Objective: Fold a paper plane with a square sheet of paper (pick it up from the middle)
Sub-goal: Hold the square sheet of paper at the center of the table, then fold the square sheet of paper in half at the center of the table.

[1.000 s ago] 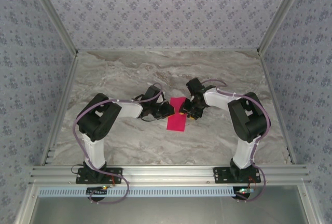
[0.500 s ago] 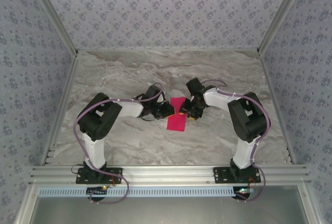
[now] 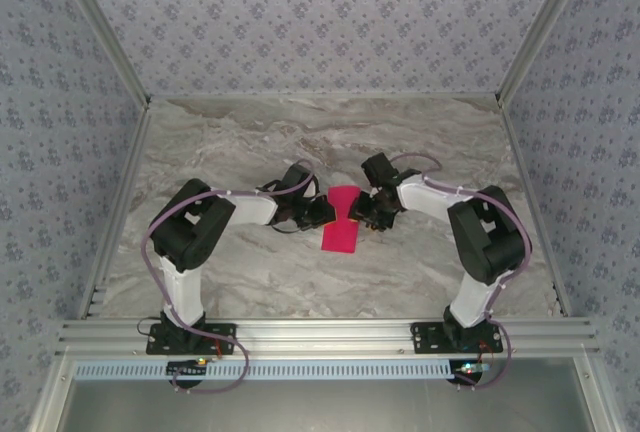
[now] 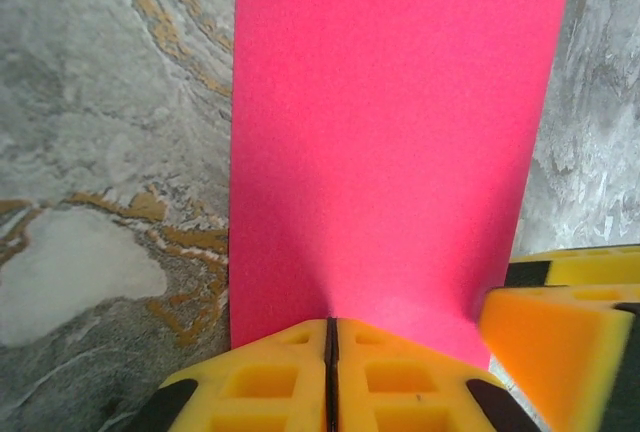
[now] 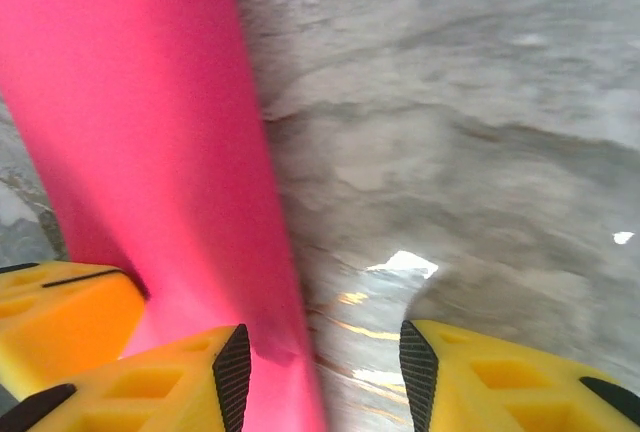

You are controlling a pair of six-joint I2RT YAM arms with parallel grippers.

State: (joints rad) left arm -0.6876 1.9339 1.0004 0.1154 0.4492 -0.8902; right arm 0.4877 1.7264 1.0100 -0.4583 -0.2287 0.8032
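The pink paper (image 3: 340, 224) is clamped by one edge in the left gripper (image 4: 330, 337); its opposite edge is straddled by the right gripper's (image 5: 322, 357) parted jaws.

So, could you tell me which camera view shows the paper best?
The top external view: almost the whole paper shows there, though small. The left wrist view gives a sharp close-up running from the shut left gripper, cropped at the top. The right wrist view gives a blurred strip by the open right gripper.
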